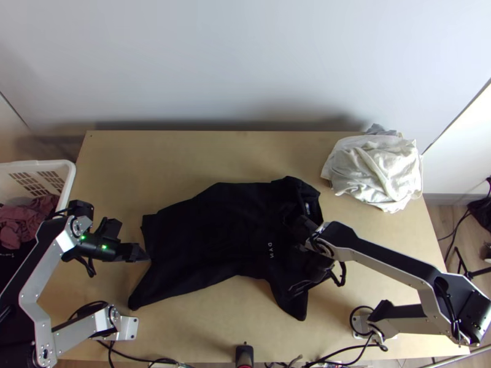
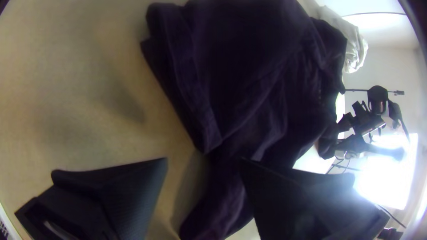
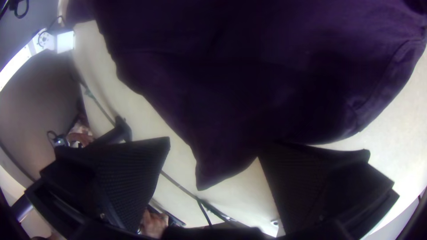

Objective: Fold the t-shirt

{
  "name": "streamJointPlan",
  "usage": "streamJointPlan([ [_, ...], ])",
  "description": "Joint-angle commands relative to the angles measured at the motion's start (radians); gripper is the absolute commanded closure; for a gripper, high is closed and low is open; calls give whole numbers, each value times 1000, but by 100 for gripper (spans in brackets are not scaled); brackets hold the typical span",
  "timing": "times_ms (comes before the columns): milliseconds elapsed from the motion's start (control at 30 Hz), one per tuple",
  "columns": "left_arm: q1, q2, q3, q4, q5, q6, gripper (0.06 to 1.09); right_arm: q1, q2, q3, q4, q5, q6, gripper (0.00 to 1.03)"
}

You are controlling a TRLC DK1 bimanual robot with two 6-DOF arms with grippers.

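- At the far left, a white laundry basket (image 1: 64, 175) stands beside the table (image 1: 184, 343), with reddish cloth (image 1: 27, 224) in it.
- Left arm (image 1: 46, 270): from its base at the near left corner it runs out leftward to a bend, climbs along the table's left side, then turns inward at the wrist, so that its end points right, toward the t-shirt (image 1: 215, 233).
- Left gripper (image 1: 140, 253): at the shirt's left edge. In the left wrist view its two fingers (image 2: 129, 191) stand wide apart, with nothing pinched. Part of the dark cloth shows in the gap, running under one finger; whether they touch, I cannot tell.
- T-shirt: dark, spread across the middle of the table with a few creases. One corner points to the near left, another toward the near edge at its right end.
- Right gripper (image 1: 302, 283): low over the shirt's right part. The right wrist view shows its fingers well parted, a pointed corner of the cloth between them, not clamped. I cannot tell whether either finger touches it.
- Right arm (image 1: 393, 264): its lower link goes right from the base to a folded elbow beyond the table's right side; the forearm slants back up and left across the table to the wrist over the shirt.
- White cloths (image 1: 374, 168): heaped at the far right corner, apart from the shirt.
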Motion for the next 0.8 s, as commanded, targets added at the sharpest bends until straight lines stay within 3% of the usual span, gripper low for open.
streamJointPlan([
  [0,-51,-17,6,-32,17,-10,30,6,2,3,5,1,6,14],
  [100,-87,-17,23,-89,17,20,30,-1,5,2,5,2,5,14],
  [200,-156,21,25,-176,8,128,22,-1,18,5,6,2,5,14],
  [467,-259,179,39,-179,-135,134,23,0,47,49,6,2,8,14],
  [767,-426,187,-34,-116,-156,119,22,0,126,128,6,2,2,14],
])
